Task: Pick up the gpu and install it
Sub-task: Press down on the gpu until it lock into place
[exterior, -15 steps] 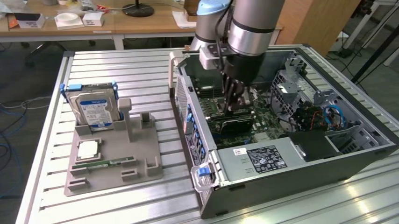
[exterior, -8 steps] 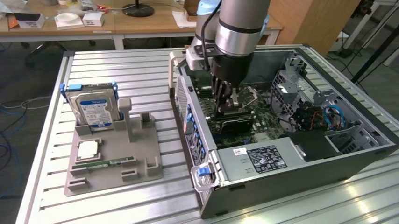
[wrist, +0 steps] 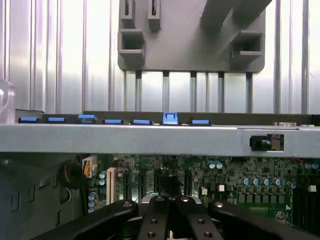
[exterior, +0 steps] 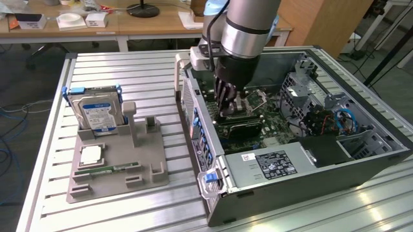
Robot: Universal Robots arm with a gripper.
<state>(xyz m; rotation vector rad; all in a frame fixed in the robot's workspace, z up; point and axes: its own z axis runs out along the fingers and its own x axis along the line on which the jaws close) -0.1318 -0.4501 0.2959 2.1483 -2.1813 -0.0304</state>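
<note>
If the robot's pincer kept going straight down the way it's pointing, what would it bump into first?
Most likely the green motherboard inside the open computer case. The pincer points down into the case, right above the board and its slots. How far above it sits is hard to judge.

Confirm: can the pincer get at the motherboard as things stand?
Likely yes. The case lies open side up, and the pincer is down inside it, just over the motherboard, with nothing visible between them.
</note>
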